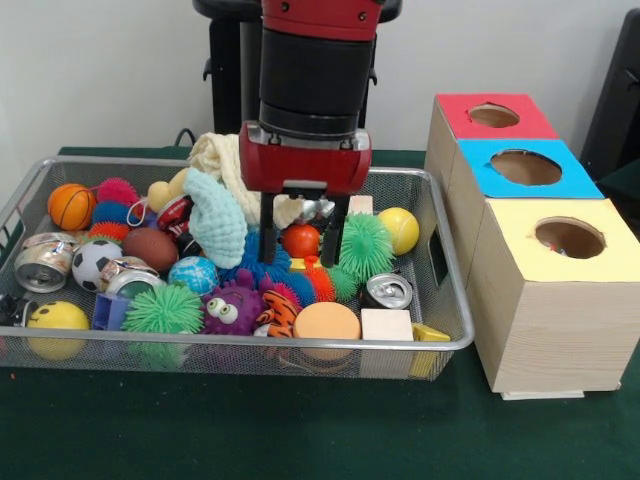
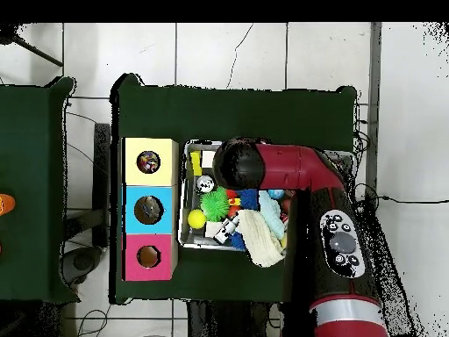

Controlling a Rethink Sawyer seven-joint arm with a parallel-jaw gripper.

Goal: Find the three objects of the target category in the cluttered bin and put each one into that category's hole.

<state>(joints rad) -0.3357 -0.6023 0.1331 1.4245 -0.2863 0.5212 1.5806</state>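
**Operator:** I can see the tiger-striped toy (image 1: 281, 317) near the front rail of the cluttered bin (image 1: 452, 340), between the purple googly-eyed ball (image 1: 233, 309) and the orange sponge disc (image 1: 326, 322). It is orange with black stripes and mostly buried, so I can't read its long axis.

**Observer:** Which way from the hand?

**Operator:** The gripper (image 1: 301, 240) hangs over the front part of the bin, about above the toy. In the front view the toy lies below it, a touch left. My next reach has to go mostly straight down.

**Observer:** And the fingers?

**Operator:** Spread, pointing down, well above the toys, with a small red-orange ball (image 1: 300, 241) seen behind the gap. The finger on the front view's right appears just beside the green spiky ball (image 1: 365, 246).

**Observer:** The overhead view?

**Operator:** The arm (image 2: 302, 171) covers most of the bin there; the toy is hidden.

**Observer:** The holes?

**Operator:** Three boxes stand beside the bin: red (image 1: 494, 116), blue (image 1: 525, 167), yellow (image 1: 569, 237). I can't tell which takes this category.
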